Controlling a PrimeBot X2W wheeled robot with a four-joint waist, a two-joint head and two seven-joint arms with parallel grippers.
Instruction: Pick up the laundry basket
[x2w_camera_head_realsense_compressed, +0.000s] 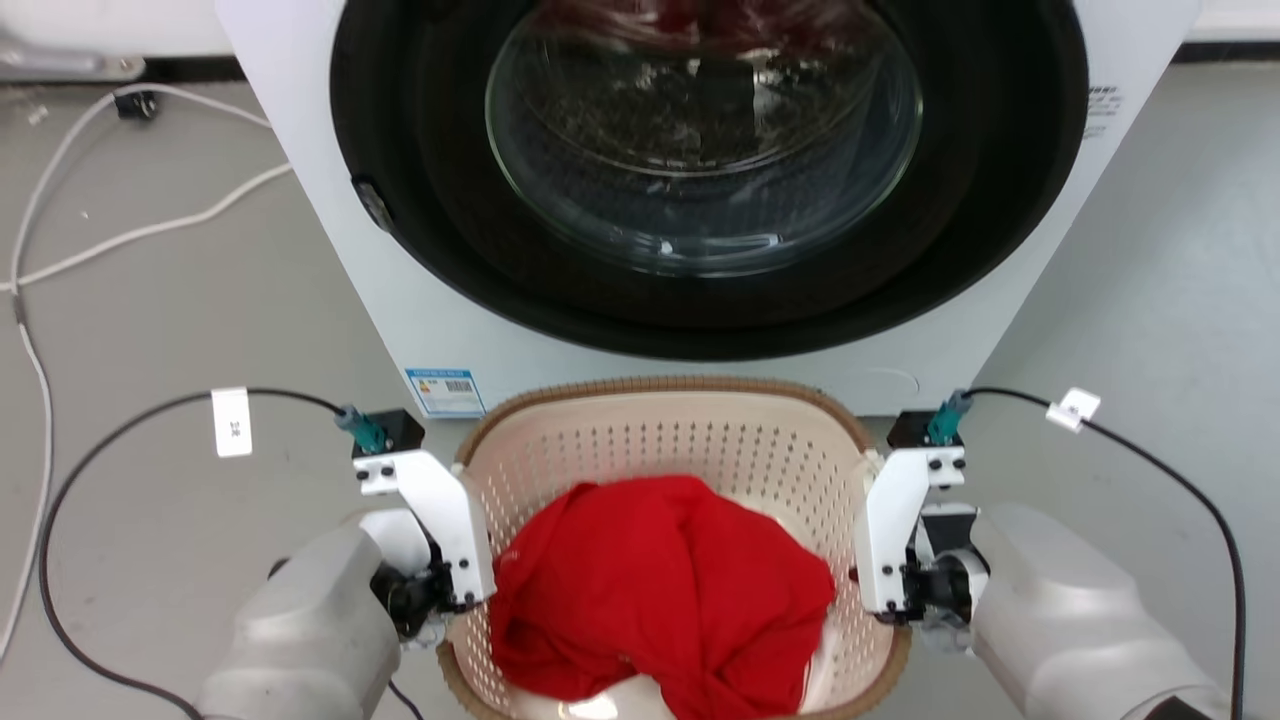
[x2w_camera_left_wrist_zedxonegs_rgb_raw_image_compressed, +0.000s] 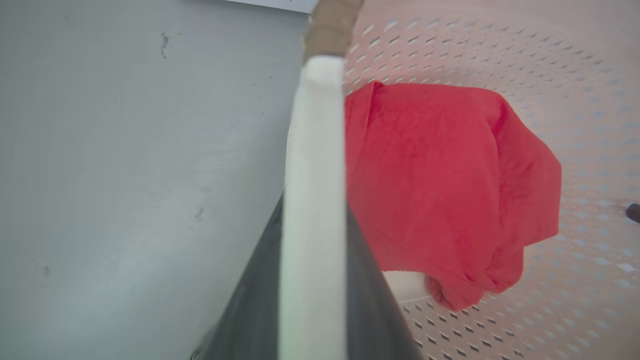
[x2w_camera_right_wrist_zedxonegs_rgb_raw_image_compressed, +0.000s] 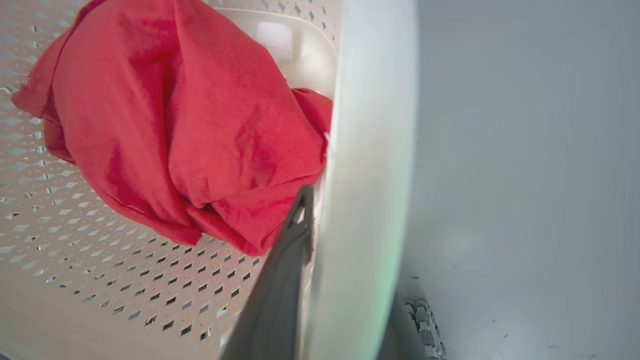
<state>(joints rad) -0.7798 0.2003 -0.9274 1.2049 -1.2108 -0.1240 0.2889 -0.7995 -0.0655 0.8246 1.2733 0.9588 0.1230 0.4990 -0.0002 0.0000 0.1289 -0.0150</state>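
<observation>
Left gripper (x2w_camera_left_wrist_zedxonegs_rgb_raw_image_compressed: 315, 207) and right gripper (x2w_camera_right_wrist_zedxonegs_rgb_raw_image_compressed: 350, 235) each clamped on a white side handle (x2w_camera_left_wrist_zedxonegs_rgb_raw_image_compressed: 312, 125) of the cream perforated plastic laundry basket (x2w_camera_head_realsense_compressed: 700, 440), which sits just before the white front-loading washing machine (x2w_camera_head_realsense_compressed: 330, 250). Likely stiff and light, with one crumpled red cloth (x2w_camera_head_realsense_compressed: 660, 590) inside. The handles are the right hold; lift evenly.

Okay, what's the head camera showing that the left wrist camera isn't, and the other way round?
Head view adds the washing machine, its blue label, and the pale left forearm and right forearm. Left wrist view adds a close look at the left hand, its dark fingers straddling the white handle. Shared: the laundry basket, the red cloth inside it, and the grey floor.
</observation>
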